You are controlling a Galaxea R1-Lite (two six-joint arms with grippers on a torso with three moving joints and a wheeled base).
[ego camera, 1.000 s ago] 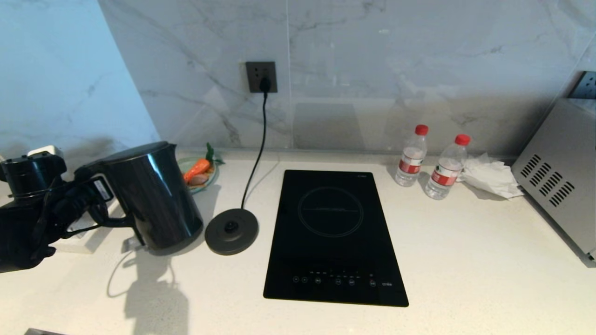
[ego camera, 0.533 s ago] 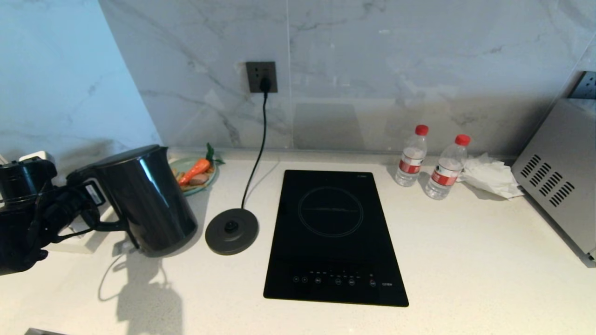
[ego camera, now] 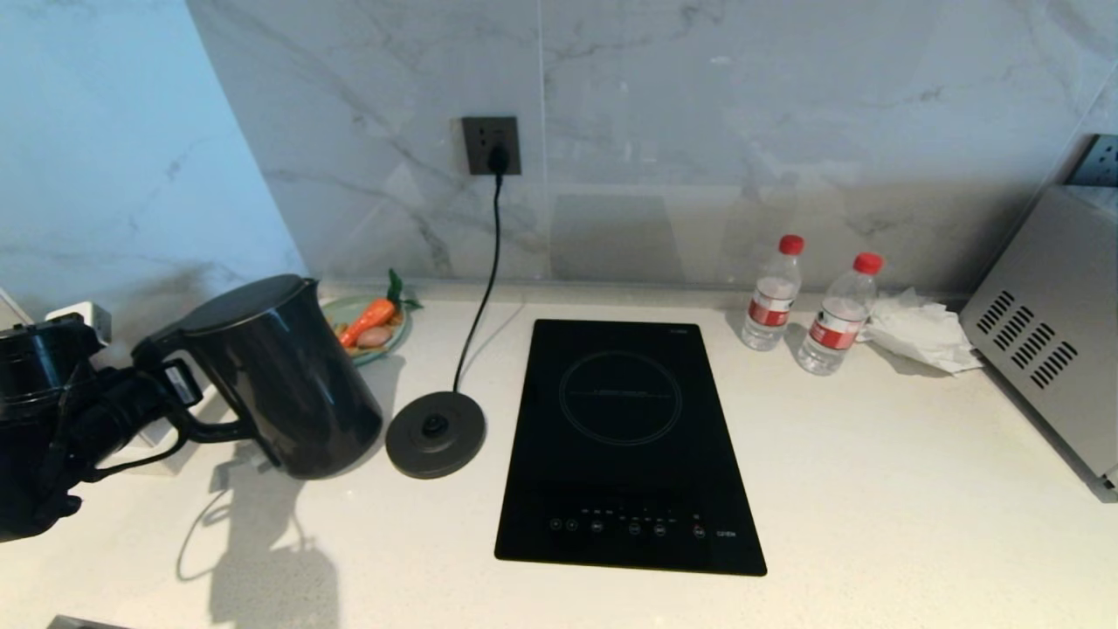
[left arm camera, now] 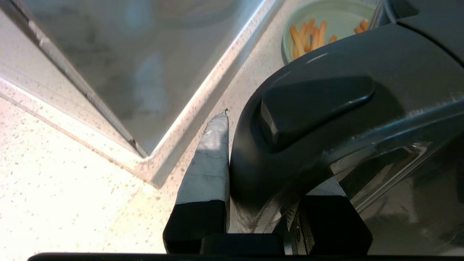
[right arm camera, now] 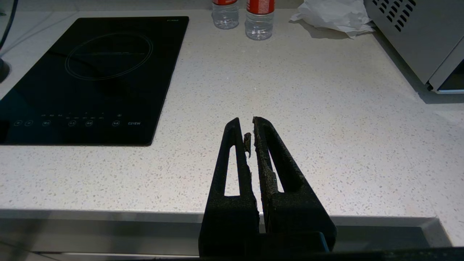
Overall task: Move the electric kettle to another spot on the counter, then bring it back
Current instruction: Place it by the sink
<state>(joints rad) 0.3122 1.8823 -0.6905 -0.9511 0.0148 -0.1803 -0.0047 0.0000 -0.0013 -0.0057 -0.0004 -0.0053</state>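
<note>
With the left gripper (ego camera: 179, 384) clamped on the handle of the electric kettle (ego camera: 279, 376), held tilted just left of the base disc (ego camera: 435, 433) over the counter (ego camera: 873, 489), relocation is judged incomplete, return pending; the right gripper (right arm camera: 251, 136) is closed, empty.

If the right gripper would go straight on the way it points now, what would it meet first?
Probably bare counter: the shut right gripper points over it, toward the two bottles at the wall. How soon it would touch down is unclear.
</note>
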